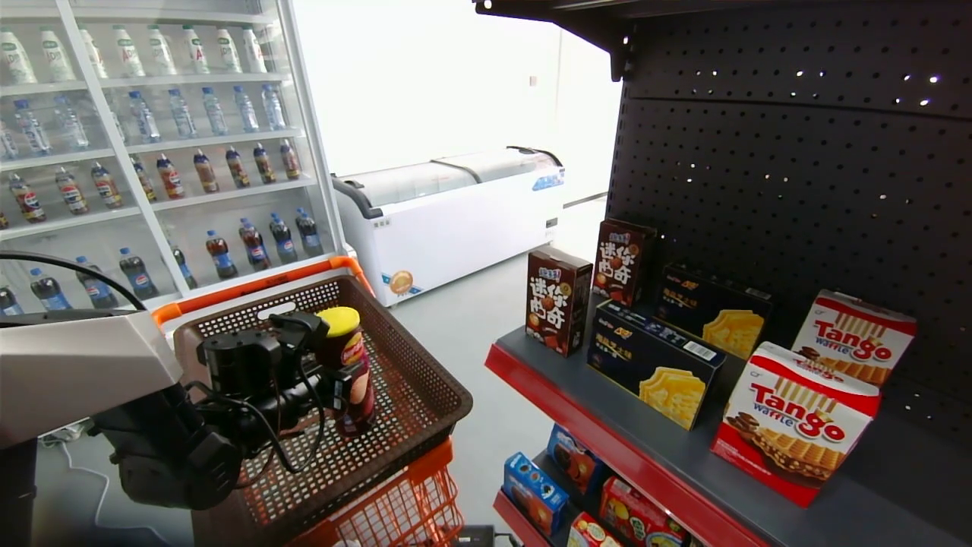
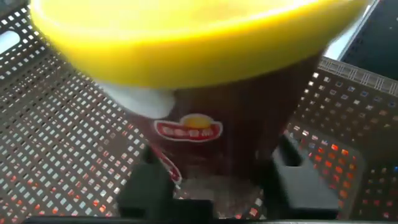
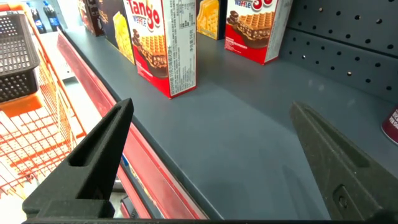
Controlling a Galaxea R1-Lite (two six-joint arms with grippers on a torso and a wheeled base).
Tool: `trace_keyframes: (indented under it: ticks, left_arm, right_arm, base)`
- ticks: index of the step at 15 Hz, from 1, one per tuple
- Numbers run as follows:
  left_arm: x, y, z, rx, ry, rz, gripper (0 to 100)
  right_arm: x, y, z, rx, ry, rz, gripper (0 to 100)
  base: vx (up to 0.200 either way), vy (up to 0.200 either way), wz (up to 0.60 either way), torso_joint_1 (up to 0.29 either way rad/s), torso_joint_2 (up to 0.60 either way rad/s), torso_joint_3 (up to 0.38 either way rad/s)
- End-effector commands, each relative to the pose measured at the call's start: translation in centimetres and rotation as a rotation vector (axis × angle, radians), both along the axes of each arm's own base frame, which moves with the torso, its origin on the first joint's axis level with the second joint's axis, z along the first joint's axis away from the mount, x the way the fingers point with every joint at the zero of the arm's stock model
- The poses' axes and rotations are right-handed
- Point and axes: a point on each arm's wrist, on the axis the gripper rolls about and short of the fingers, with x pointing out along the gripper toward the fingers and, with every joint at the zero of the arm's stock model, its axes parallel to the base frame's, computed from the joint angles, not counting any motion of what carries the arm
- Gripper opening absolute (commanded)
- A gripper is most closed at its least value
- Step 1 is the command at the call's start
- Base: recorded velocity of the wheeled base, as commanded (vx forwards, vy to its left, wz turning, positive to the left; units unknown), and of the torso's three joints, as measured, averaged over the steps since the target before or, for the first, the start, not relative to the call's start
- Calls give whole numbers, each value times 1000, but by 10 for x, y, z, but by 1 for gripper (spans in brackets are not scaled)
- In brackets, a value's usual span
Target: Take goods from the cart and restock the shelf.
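Gripping a tall chips can [image 1: 351,365], the left gripper [image 1: 351,386] has its two black fingers [image 2: 144,186] pressed on both sides of the dark red body, low under the yellow lid [image 1: 339,320]. The can stands about upright inside the brown basket [image 1: 448,395], which sits on top of the orange cart [image 1: 414,505]. I cannot tell if the bottom of the can touches the basket floor. In the left wrist view the can [image 2: 236,124] is seen from above, with the perforated basket floor around it. The right gripper [image 3: 211,109] is over the shelf [image 3: 249,143], with its jaws spread wide apart and nothing between them; under it is a bare grey part of the shelf board. Just beside this bare part stands a Tango waffle box [image 3: 161,43], and a second one [image 3: 258,28] is behind it, near the pegboard wall [image 1: 759,152]. In the head view the shelf [image 1: 607,395] is to the right of the cart, well apart from the can. On it there are, from the far end, two brown cookie boxes [image 1: 558,300], two dark blue wafer boxes [image 1: 657,365] and the two Tango boxes [image 1: 797,425]. More small boxes [image 1: 535,490] lie on the lower shelf. Behind the cart are a bottle cooler [image 1: 152,152] and a white chest freezer [image 1: 456,213].
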Motion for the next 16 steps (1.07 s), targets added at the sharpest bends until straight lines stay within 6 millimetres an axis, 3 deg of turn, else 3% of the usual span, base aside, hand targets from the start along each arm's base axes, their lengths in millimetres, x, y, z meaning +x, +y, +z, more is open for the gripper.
trace_keyframes:
  ticks: [1, 3, 5, 10, 12, 13, 16]
  left_arm:
    - [0, 0, 2, 3, -8, -3, 0]
    - [-1, -1, 3, 71, -19, -24, 0]
    - [-1, -4, 23, 73, -79, -36, 0]
    - [-17, -45, 85, 54, -145, -154, 0]
    - [-39, -66, 129, 38, -170, -236, 0]
    - [-47, -70, 138, 17, -163, -262, 0]
    - [-104, -78, 181, -136, -106, -440, 0]
  right_arm:
    - [0, 0, 0, 0, 0, 0, 100]
    - [0, 0, 0, 0, 0, 0, 100]
    - [0, 0, 0, 0, 0, -1, 100]
    - [0, 0, 0, 0, 0, -1, 100]
    - [0, 0, 0, 0, 0, 0, 100]
    - [0, 0, 0, 0, 0, 0, 100]
    - [0, 0, 0, 0, 0, 0, 100]
  base:
    - [0, 0, 0, 0, 0, 0]
    - [0, 0, 0, 0, 0, 0]
    - [0, 0, 0, 0, 0, 0]
    - [0, 0, 0, 0, 0, 0]
    - [0, 0, 0, 0, 0, 0]
    - [0, 0, 0, 0, 0, 0]
    - [0, 0, 0, 0, 0, 0]
